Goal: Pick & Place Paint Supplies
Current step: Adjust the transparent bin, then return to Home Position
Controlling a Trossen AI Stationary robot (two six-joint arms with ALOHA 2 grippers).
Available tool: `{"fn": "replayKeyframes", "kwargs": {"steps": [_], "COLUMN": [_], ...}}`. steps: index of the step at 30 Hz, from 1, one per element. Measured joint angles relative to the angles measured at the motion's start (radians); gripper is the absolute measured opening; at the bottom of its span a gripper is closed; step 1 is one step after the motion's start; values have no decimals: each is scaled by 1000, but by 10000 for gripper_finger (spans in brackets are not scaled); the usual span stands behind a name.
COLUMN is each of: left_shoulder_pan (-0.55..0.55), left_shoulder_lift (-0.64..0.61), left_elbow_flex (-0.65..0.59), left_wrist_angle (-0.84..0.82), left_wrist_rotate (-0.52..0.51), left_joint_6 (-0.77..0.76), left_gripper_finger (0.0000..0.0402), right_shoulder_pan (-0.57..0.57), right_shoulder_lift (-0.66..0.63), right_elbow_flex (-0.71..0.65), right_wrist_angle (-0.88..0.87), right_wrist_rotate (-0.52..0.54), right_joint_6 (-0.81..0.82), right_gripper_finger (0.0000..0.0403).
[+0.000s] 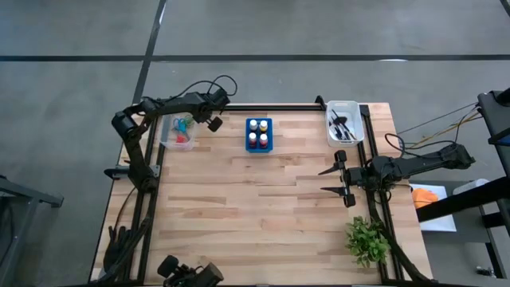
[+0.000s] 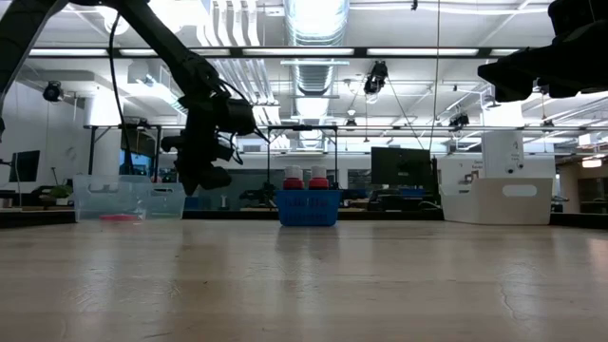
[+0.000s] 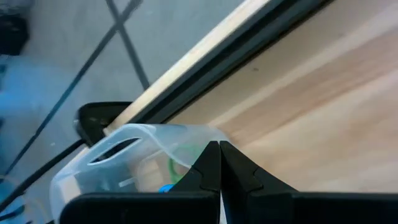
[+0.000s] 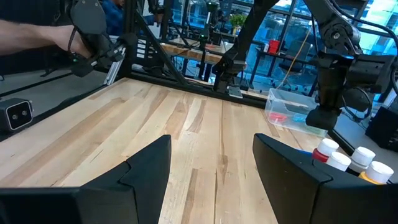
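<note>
Four paint bottles [image 1: 258,134] fill the blue holder [image 1: 269,122]; scissors [image 1: 183,127] binned.

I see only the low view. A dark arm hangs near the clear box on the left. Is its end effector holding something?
Observer: No. The left end effector is shut, and nothing shows between its fingers.
Operator: What lies in this clear box? I see only something red.
Observer: The clear box holds scissors with green and red handles.
Operator: And where is the other arm? It is only a dark shape at my top corner.
Observer: The right end effector is open and empty over bare wood at the table's right side, apart from the white bin with the brushes.
</note>
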Motion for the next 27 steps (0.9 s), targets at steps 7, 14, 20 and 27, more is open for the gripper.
{"fn": "replayKeyframes", "kwargs": {"steps": [7,14,20,27], "left_shoulder_pan": [-33,-160,-348,-591], "left_shoulder_lift": [-99,-301,-576,-806], "left_elbow_flex": [0,-38,-318,-692], "left_wrist_angle": [47,121,564,974], "left_wrist_rotate": [130,120,449,498], "left_joint_6": [47,88,161,172], "left_gripper_finger": [0,0,0,0], "right_shoulder_pan": [0,0,0,0], "right_shoulder_lift": [0,0,0,0], "right_elbow_flex": [0,0,0,0], "right_wrist_angle": [0,-1,-1,-1], "right_wrist_rotate": [0,0,0,0], "right_joint_6": [-3,0,3,7], "right_gripper_finger": [226,226,226,226]}}
